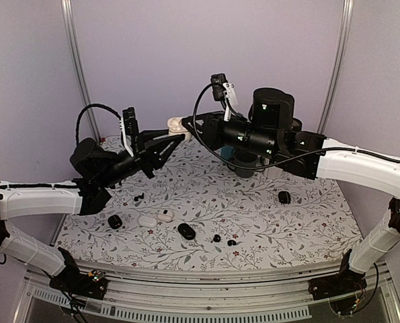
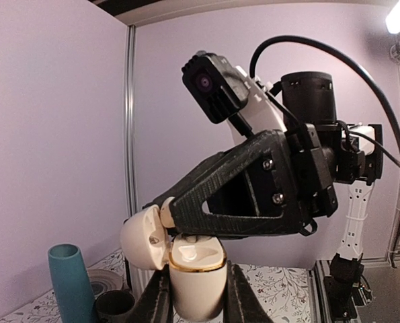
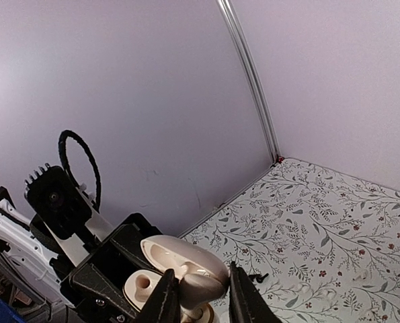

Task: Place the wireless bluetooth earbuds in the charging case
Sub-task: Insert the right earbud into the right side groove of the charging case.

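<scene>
Top external: two black buds lie on the tabletop near its front edge, about mid-width. They are close together but not touching, and neither is held. A black case sits just beside them, toward the left edge.

Likely handling: very light, hard, glossy and rounded, so they may squirt out of a pinch or roll off. Best taken across the fattest part, fingertips low to the tabletop, with a gentle squeeze.

Above the back edge both arms meet at a cream case, its lid swung open. The left gripper is clamped on the case body, one finger on each side. The right gripper has its fingers flanking a cream earbud with a narrow gap. I cannot tell whether it is gripping or only close (nor whether black buds belong to this cream case).
</scene>
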### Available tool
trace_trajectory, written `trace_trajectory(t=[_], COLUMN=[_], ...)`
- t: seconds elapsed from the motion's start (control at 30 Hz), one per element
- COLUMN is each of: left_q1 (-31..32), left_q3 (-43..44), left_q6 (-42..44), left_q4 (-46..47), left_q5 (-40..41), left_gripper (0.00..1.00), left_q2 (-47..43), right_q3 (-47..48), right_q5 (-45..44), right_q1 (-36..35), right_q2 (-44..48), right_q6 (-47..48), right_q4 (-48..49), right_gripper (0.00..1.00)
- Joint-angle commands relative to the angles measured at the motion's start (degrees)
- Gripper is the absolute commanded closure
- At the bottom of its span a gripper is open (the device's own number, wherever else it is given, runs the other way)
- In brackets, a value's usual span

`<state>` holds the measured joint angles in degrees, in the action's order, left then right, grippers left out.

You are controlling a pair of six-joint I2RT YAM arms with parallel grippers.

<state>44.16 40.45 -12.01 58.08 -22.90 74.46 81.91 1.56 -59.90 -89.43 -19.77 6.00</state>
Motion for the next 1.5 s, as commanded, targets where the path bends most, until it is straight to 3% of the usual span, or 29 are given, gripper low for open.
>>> trace_trajectory(t=[0.0,0.63,1.03,1.23,1.47], left_q1=[0.9,0.8,0.4,0.2,0.1], left_q3=[1.5,0.3,-0.2,-0.3,-0.4], left_q6=[0.4,-0.1,-0.9,-1.0,-1.4], left_q4=[3.8,2.8,2.8,2.6,1.4], left_q5=[0.7,1.9,1.5,1.3,0.2], left_gripper=[1.00,1.00,1.00,1.00,1.00], left_q2=[-1.4,-1.6,-1.9,-2.0,-2.3], right_q3=[0.3,0.2,-0.8,-3.3,-7.8], right_q5=[3.8,4.5,1.1,1.5,11.6], right_q1=[-2.2,-2.2,-2.2,-0.8,3.5], right_q2=[-1.9,-0.8,2.0,5.6,11.4], right_q6=[0.8,1.0,1.8,1.7,0.1], right_q4=[-4.7,-4.9,-6.0,-6.0,-2.4], right_gripper=[0.74,0.61,0.27,0.26,0.38])
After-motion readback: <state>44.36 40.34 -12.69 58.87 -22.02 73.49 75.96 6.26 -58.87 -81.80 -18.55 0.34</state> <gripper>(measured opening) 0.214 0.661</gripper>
